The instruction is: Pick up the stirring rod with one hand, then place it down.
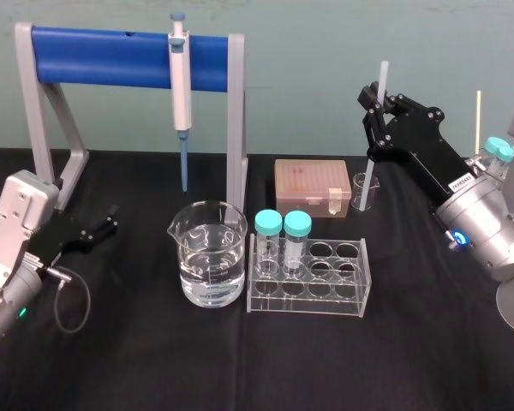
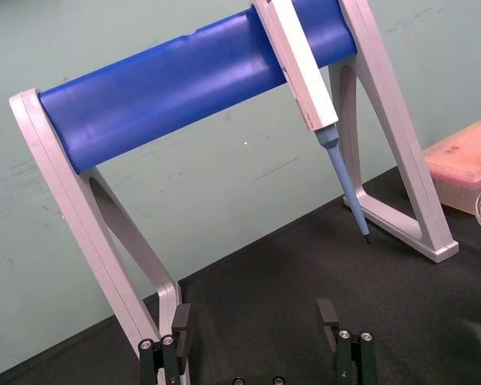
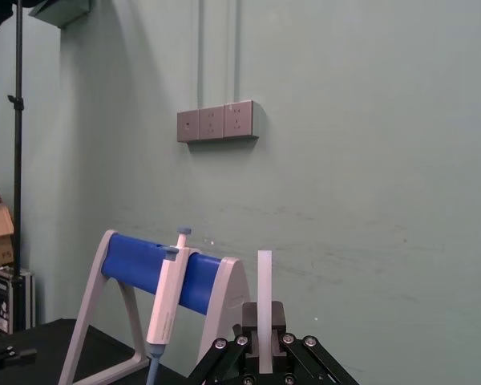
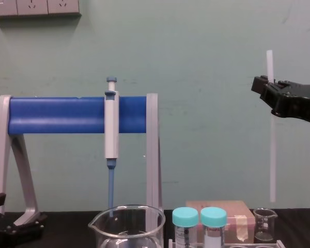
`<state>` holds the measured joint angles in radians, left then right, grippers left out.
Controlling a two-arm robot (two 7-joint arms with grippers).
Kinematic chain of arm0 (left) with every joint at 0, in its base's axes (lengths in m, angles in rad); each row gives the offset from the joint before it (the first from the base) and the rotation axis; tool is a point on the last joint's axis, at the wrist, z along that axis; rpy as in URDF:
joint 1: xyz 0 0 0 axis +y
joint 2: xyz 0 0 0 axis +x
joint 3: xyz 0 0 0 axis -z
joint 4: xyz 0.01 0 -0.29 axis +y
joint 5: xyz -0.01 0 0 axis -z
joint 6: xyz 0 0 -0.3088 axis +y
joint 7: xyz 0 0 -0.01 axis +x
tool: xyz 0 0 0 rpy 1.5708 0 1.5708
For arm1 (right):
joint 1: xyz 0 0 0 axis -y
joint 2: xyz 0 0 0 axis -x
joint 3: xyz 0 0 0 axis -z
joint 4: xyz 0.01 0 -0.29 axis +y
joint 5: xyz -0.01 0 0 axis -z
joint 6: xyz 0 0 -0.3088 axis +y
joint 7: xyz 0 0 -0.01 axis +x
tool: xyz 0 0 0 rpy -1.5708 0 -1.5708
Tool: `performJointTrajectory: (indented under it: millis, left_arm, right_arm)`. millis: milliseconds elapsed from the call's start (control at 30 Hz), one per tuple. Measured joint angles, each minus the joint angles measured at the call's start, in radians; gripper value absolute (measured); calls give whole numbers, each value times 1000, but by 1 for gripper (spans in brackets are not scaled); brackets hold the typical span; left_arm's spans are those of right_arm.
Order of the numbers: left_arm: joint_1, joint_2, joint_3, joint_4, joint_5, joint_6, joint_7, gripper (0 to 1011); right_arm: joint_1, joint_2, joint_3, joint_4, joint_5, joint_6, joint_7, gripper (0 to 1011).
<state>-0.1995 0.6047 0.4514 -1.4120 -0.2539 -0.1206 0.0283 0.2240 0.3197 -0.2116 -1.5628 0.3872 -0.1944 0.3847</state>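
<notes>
Rod (image 1: 371, 163) upright, pinched in right end effector (image 1: 375, 99).

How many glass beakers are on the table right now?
2. The large beaker, holding clear liquid, stands left of the tube rack; the small beaker stands right of the pink box, beneath the stirring rod.

Pipette (image 1: 181, 81) hangs on the blue stand (image 1: 103, 56); water beaker (image 1: 209, 253) sits just beside the tube rack (image 1: 308, 278), pink box (image 1: 311, 187) behind.

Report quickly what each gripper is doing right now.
Left gripper: open, empty.
Right gripper: shut on the rod, held upright in the air.
</notes>
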Motion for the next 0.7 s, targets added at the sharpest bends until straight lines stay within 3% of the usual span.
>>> performJointTrajectory:
  millis: [700]
  left_arm:
    - [0, 0, 0, 0, 0, 0, 0, 1000]
  right_arm:
    - [-10, 1, 1, -11, -3, 4, -2, 79]
